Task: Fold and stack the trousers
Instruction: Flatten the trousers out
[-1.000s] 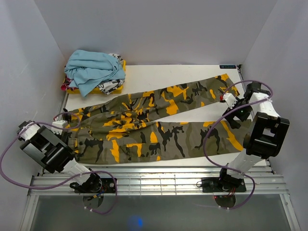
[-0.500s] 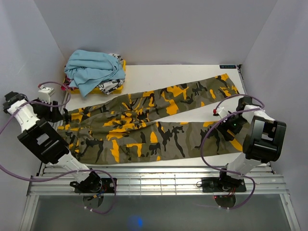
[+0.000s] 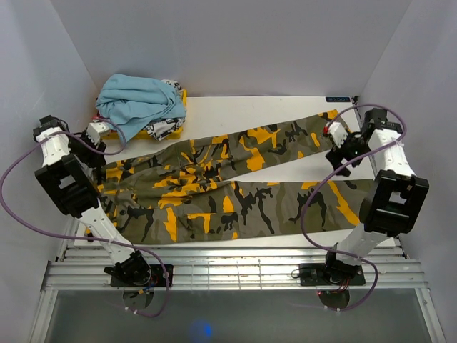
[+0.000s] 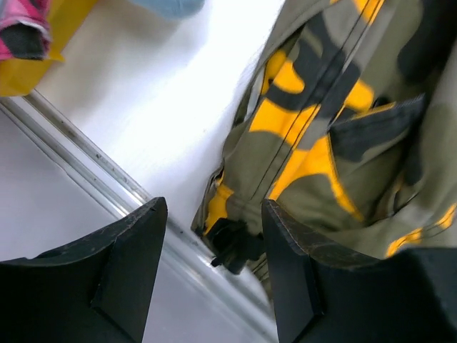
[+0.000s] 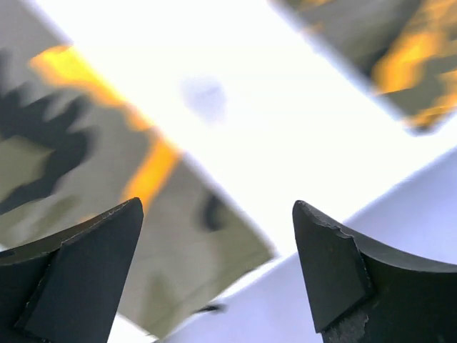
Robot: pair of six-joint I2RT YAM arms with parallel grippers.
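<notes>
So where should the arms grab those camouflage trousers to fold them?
Probably at the ends. The trousers lie flat at full length, waistband left, legs splayed apart to the right. The left gripper could pinch the waistband's far corner from the left edge, the right gripper the far leg's cuff from the right, both coming down from above, as the fabric lies flat on the table.

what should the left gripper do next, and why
Probably lower the left gripper and close on the waist corner of the olive, yellow-orange and black camouflage fabric trousers: they lie flat, unfolded, and that corner sits below the gap between its open fingers.
</notes>
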